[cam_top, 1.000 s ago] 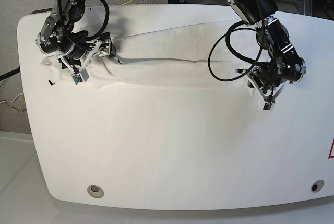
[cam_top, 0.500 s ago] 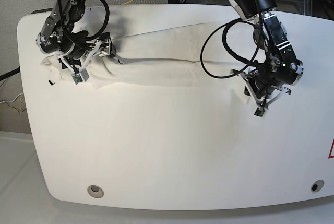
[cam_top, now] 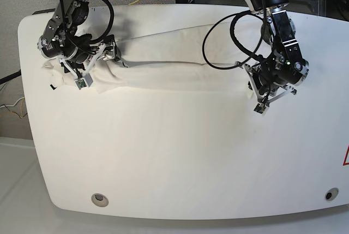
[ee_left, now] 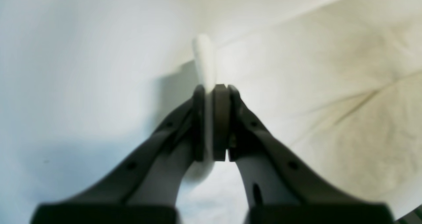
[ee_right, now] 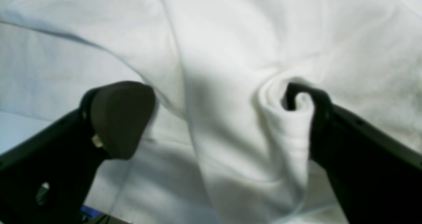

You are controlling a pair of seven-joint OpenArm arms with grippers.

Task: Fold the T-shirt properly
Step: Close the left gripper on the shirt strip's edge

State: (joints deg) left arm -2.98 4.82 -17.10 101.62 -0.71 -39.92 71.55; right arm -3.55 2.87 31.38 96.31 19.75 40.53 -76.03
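Since the earlier base frames, the left gripper (cam_top: 260,105) had travelled leftward across the tabletop (cam_top: 180,163), drawing the T-shirt's edge with it, while the right gripper (cam_top: 90,70) had kept its station at the far-left end of the cloth. In the base view, the T-shirt (cam_top: 174,65) lay as a long white band across the far half of the tabletop, running between the two arms, with a bunched end under the right gripper and a small black tag (cam_top: 53,86) just beside that end. In the left wrist view, the left gripper (ee_left: 212,95) had its jaws pressed together on a thin vertical fold of the T-shirt (ee_left: 329,85), a narrow strip of white cloth showing between the pads; the rest of the garment spread to the right, and bare tabletop (ee_left: 66,69) lay to the left. In the right wrist view, the right gripper (ee_right: 214,105) stood with its jaws spread wide, straddling a raised ridge of the T-shirt (ee_right: 224,69); a rolled lip of cloth curled against the right-hand finger (ee_right: 316,118), and the left-hand finger (ee_right: 118,115) rested just beside the fabric without clamping it.
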